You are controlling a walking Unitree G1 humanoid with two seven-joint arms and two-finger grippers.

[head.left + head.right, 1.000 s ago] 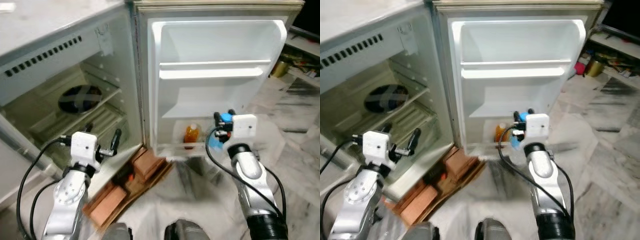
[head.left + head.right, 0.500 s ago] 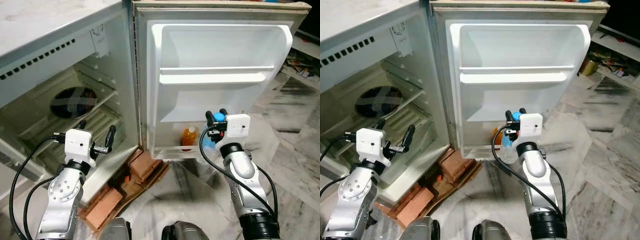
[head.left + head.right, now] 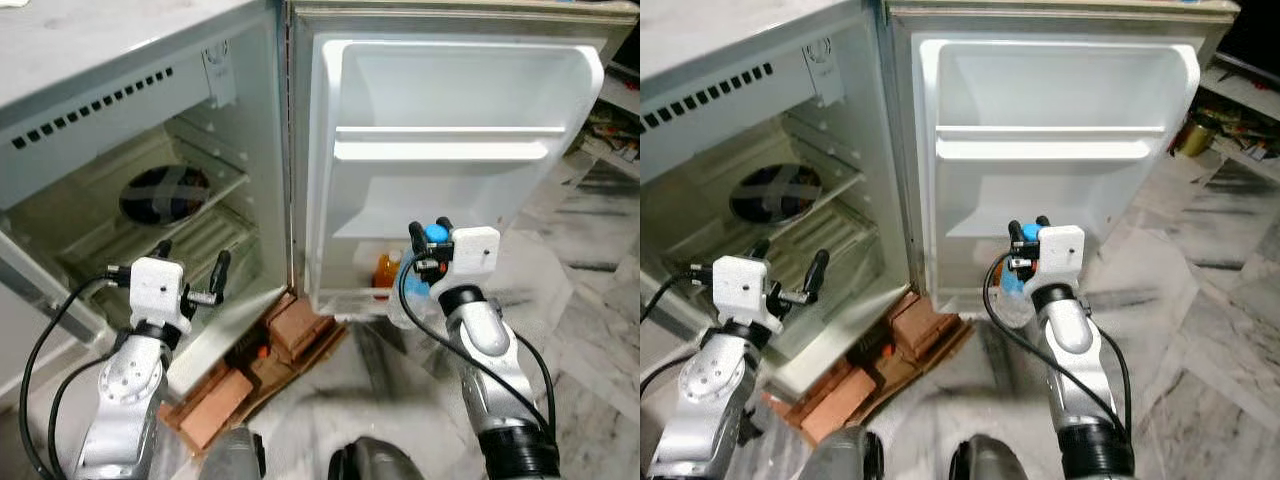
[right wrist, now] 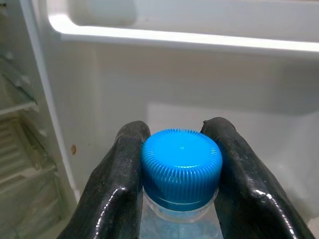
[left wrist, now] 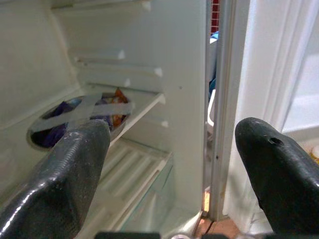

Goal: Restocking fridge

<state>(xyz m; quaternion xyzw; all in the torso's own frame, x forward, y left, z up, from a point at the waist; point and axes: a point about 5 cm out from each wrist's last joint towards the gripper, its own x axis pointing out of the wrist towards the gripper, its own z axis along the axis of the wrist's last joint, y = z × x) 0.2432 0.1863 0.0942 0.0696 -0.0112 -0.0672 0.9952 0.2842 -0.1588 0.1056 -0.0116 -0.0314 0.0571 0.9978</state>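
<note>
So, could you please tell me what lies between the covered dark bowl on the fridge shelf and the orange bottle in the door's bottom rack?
In the left eye view, the fridge's side wall edge and hinge separate the covered dark bowl from the orange bottle.

No readable text, brand or number can be made out. A small white label [image 3: 216, 72] is seen on the fridge's inner wall, but its print is too small to be read.

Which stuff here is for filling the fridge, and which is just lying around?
For the job: water bottle in the right gripper, orange bottle on the door shelf, open left gripper.
Just lying about: bricks, covered bowl.
</note>
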